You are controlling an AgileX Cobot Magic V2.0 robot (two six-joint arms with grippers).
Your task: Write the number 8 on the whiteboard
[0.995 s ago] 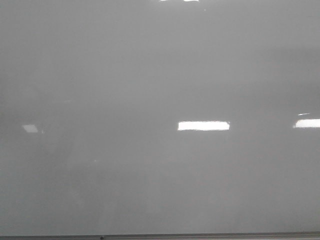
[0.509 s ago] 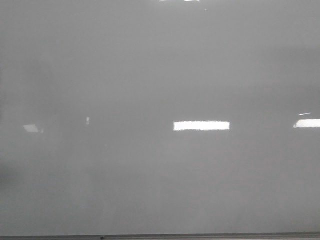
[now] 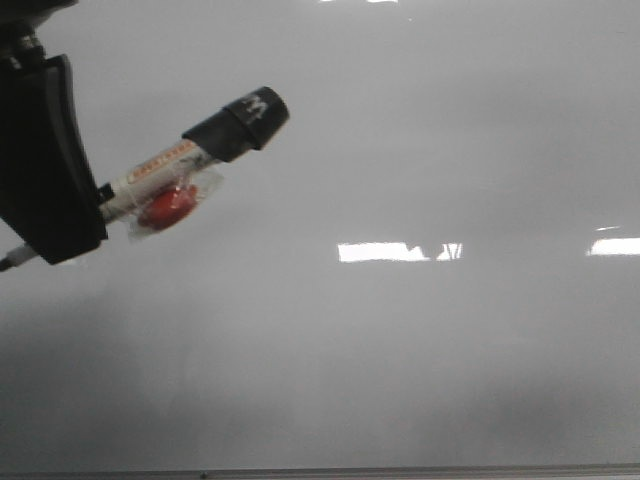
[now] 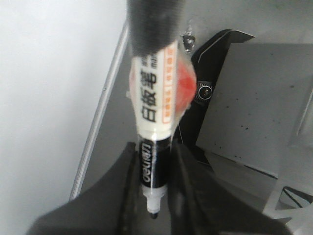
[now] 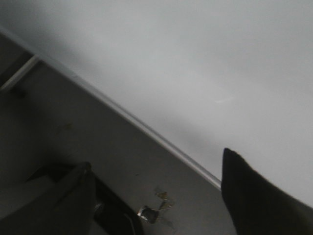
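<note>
- The whiteboard [image 3: 400,150] lies flat on the table, glossy and pale grey, with bright strips of reflected light across its middle and a thin dark frame along its lower edge. I see no marker line on it anywhere, so no number 8 is there yet.
- The left gripper [image 3: 60,215] comes in as a big black block at the upper left of the board, its fingers [image 4: 115,188] clamped on the black end of a whiteboard marker [image 3: 190,160].
- The marker slants up and to the right from that grip, its white printed barrel in the middle and a black cap at the far end. The small nib shows between the fingers in the wrist view.
- The right gripper [image 5: 156,196] hangs near the board's lower frame, its two dark fingers spread wide with nothing between them.
- A small red blob [image 3: 168,205] under clear tape is stuck to the marker's barrel.
</note>
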